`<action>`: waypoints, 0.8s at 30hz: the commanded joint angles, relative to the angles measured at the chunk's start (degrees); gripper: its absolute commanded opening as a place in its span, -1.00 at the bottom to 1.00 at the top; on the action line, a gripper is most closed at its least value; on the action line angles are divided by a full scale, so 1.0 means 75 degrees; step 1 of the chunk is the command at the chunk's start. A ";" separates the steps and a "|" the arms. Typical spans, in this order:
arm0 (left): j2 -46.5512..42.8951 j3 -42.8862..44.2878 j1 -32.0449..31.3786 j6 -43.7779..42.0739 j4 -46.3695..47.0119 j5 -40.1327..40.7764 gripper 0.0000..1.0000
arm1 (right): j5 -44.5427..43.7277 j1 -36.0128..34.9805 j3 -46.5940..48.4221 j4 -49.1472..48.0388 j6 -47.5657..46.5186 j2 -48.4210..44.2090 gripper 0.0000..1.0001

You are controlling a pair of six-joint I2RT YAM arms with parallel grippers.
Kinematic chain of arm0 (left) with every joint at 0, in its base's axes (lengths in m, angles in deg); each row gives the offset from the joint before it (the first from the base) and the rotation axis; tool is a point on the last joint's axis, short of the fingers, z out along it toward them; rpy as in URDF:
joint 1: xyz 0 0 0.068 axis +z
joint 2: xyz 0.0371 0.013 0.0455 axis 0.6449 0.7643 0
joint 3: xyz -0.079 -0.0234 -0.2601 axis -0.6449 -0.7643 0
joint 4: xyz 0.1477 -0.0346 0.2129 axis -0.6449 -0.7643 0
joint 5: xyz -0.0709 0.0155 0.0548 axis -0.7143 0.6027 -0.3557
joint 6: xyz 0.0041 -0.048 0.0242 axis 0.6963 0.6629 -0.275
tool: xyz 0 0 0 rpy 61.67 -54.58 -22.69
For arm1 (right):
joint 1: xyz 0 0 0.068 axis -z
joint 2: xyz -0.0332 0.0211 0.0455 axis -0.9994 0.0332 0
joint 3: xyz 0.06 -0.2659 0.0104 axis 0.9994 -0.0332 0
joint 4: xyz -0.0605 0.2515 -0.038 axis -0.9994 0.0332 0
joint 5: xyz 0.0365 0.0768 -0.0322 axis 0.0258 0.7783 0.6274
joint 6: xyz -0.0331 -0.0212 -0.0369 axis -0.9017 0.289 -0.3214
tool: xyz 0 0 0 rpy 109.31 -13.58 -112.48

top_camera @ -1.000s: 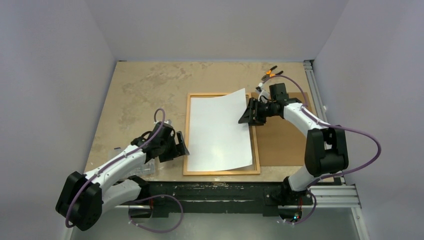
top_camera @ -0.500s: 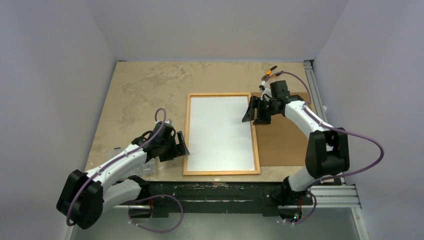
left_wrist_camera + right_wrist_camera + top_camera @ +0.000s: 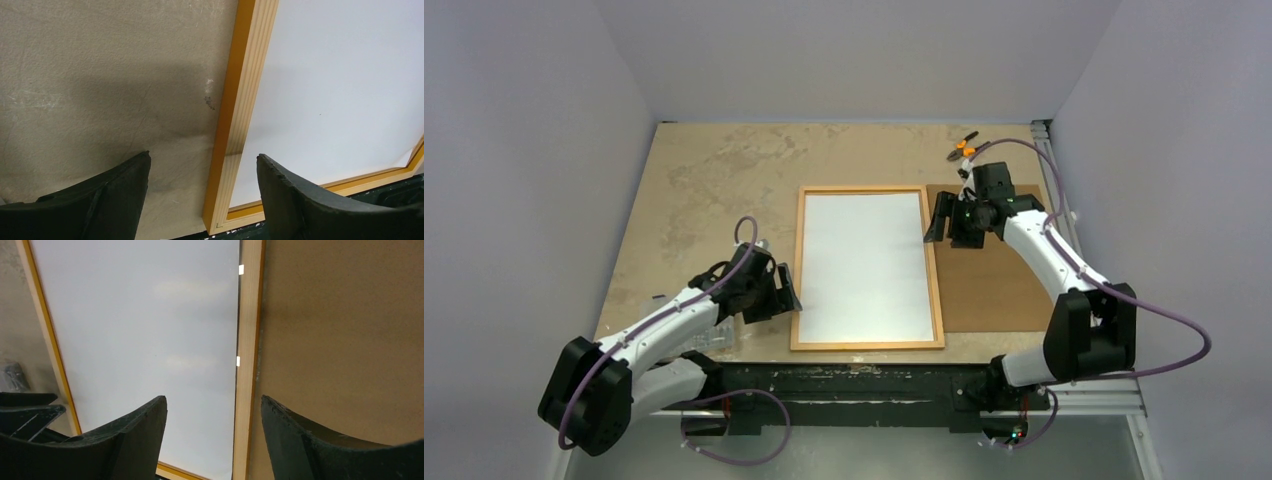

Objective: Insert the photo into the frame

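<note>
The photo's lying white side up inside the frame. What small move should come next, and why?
Probably lift the right gripper clear of the frame. The photo looks almost flat inside it, borders showing all round, and both that gripper and the left gripper stand open, holding nothing.

- Found the frame (image 3: 867, 344) lying flat on the table (image 3: 714, 190), near the middle, long sides running from the near edge toward the far edge.
- Noted a thin rectangular border: pale wood-coloured on the upward face, bright orange along the outer edge and inner lip.
- Found the near short rail close to the table's near edge.
- Found the photo (image 3: 864, 265) lying almost flat inside the frame, plain white side up, printed side not visible.
- Noted the sheet filling the opening, its edges parallel to the rails on all four sides.
- Observed the sheet's near right corner slightly lifted; faint glare on the white surface.
</note>
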 commanded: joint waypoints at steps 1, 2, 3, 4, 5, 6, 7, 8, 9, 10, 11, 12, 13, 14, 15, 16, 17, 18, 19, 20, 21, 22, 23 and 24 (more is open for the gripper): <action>0.0051 -0.0115 0.0037 -0.0140 0.0284 -0.0026 0.47 | -0.0364 0.0020 -0.0446 0.0184 0.0149 -0.0159 0.31; 0.0069 -0.0115 0.0039 -0.0144 0.0306 -0.0044 0.45 | -0.0378 0.0016 -0.0568 0.0163 0.0185 -0.0139 0.30; 0.0086 -0.0137 0.0043 -0.0134 0.0353 -0.0065 0.42 | -0.0358 0.0018 -0.0717 0.0111 0.0235 -0.0111 0.27; 0.0110 -0.0160 0.0046 -0.0125 0.0400 -0.0093 0.39 | -0.0285 0.0008 -0.0860 0.0043 0.0282 -0.0075 0.24; 0.0135 -0.0176 0.0039 -0.0104 0.0459 -0.0114 0.35 | -0.0206 -0.0011 -0.0992 -0.0045 0.0322 -0.0024 0.20; 0.0178 -0.0190 0.0038 -0.0098 0.0502 -0.0137 0.32 | -0.0149 -0.0032 -0.1131 -0.0131 0.0357 0.0042 0.12; 0.0227 -0.0185 0.0042 -0.0086 0.0539 -0.0160 0.29 | -0.0135 -0.0068 -0.1203 -0.0179 0.0382 0.0105 0.07; 0.0260 -0.0191 0.0046 -0.0080 0.0571 -0.0176 0.26 | -0.0128 -0.0108 -0.1289 -0.0240 0.0427 0.0173 0.03; 0.0299 -0.0201 0.0038 -0.0069 0.0615 -0.0199 0.24 | -0.0088 -0.0145 -0.1339 -0.0290 0.0457 0.0241 -0.03; 0.0336 -0.0193 0.0041 -0.0060 0.0652 -0.0232 0.23 | -0.0039 -0.0211 -0.1367 -0.0337 0.0497 0.0317 -0.07; 0.0369 -0.0202 0.0046 -0.0062 0.0704 -0.0250 0.21 | -0.0020 -0.0300 -0.1388 -0.0382 0.0536 0.0358 -0.11; 0.0405 -0.0198 0.0038 -0.0053 0.0746 -0.0283 0.19 | 0.0000 -0.0431 -0.1395 -0.0429 0.0578 0.0426 -0.14; 0.0450 -0.0193 0.0039 -0.0048 0.0782 -0.0301 0.17 | 0.0006 -0.0546 -0.1387 -0.0466 0.0625 0.0472 -0.19; 0.0482 -0.0183 0.0045 -0.0050 0.0845 -0.0323 0.16 | 0.0006 -0.0642 -0.1385 -0.0511 0.0697 0.0526 -0.21; 0.0529 -0.0181 0.0040 -0.0047 0.0888 -0.0353 0.15 | 0.0006 -0.0736 -0.1377 -0.0558 0.0752 0.0584 -0.25; 0.0576 -0.0164 0.0040 -0.0050 0.0933 -0.0372 0.13 | 0.0006 -0.0819 -0.1373 -0.0589 0.0815 0.0652 -0.28; 0.0627 -0.0149 0.0038 -0.0039 0.0988 -0.0412 0.13 | -0.0010 -0.0889 -0.1354 -0.0625 0.0850 0.0732 -0.31; 0.0682 -0.0121 0.0040 -0.0039 0.1036 -0.0445 0.12 | -0.0026 -0.0933 -0.1329 -0.0647 0.0897 0.0812 -0.33; 0.0743 -0.0105 0.0037 -0.0039 0.1074 -0.0474 0.10 | -0.0023 -0.0962 -0.1307 -0.0669 0.0911 0.0887 -0.35; 0.0799 -0.0064 0.0041 -0.0045 0.1091 -0.0484 0.09 | 0.0001 -0.0987 -0.1287 -0.0696 0.0930 0.0953 -0.36; 0.0844 -0.0028 0.0050 -0.0056 0.1116 -0.0492 0.08 | 0.0000 -0.1007 -0.1271 -0.0722 0.0942 0.1001 -0.37; 0.0899 0.0021 0.0051 -0.0066 0.1146 -0.0486 0.07 | -0.0005 -0.1015 -0.1243 -0.0728 0.0954 0.1058 -0.37; 0.0979 0.0065 0.0072 -0.0093 0.1155 -0.0485 0.06 | -0.0005 -0.1016 -0.1214 -0.0739 0.0956 0.1099 -0.37; 0.1044 0.0120 0.0080 -0.0125 0.1152 -0.0494 0.05 | 0.0011 -0.1022 -0.1199 -0.0758 0.0967 0.1131 -0.38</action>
